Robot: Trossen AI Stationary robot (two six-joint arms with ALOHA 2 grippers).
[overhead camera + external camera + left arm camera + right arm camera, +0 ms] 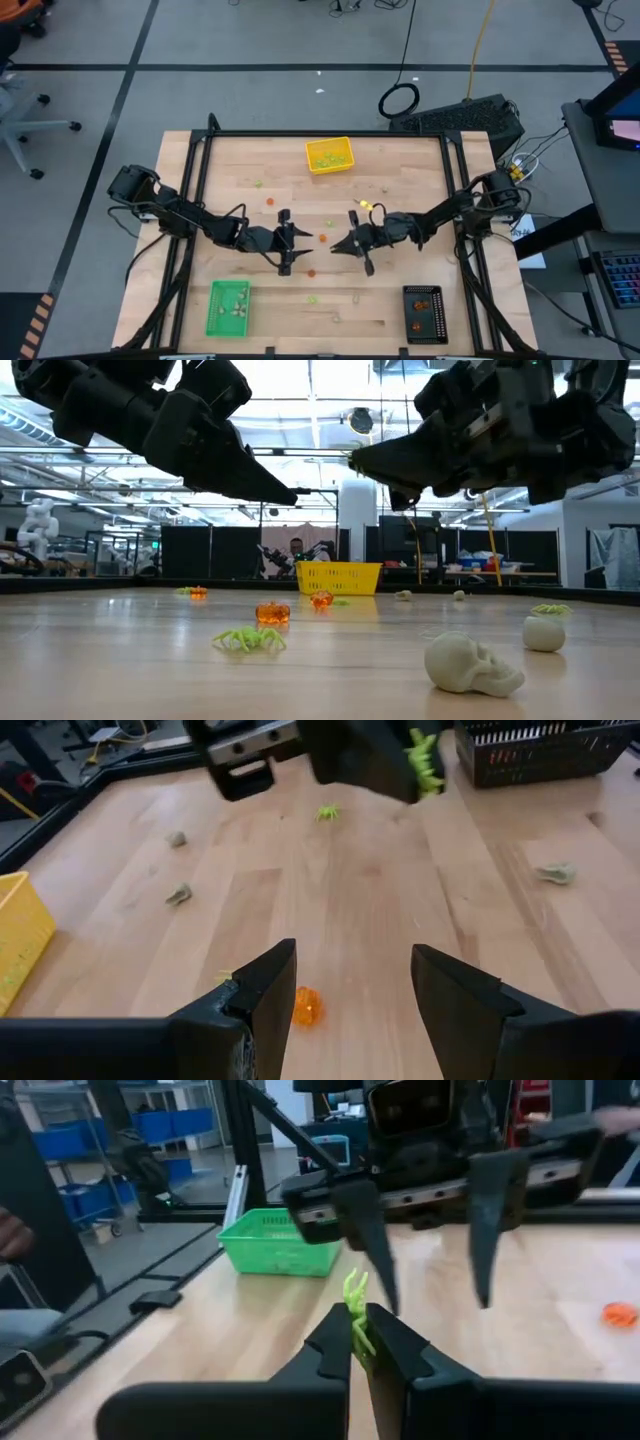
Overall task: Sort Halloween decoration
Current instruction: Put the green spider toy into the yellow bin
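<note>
Tiny Halloween decoration pieces lie scattered on the wooden table [400, 170]: an orange one [306, 1005], a light green spider [248, 639], a pale skull [470, 663]. At mid-table my two grippers face each other, both above the tabletop. My right gripper [358, 1325] is shut on a light green piece [354, 1302]. My left gripper [355, 970] is open and holds nothing. The orange piece lies on the table below and just ahead of its fingers. My right gripper pinches the light green piece's lower part [357, 1332] between its two fingertips. The fingers lie about level and point toward the table's left side. The piece sticks up out of the fingertips, lifted clear of the table.
A yellow tray [329, 155] stands at the far edge, a green tray [228, 307] near left and a black tray [425, 313] near right. More orange, green and pale pieces [543, 633] dot the table between them. Black rails [200, 180] line the sides.
</note>
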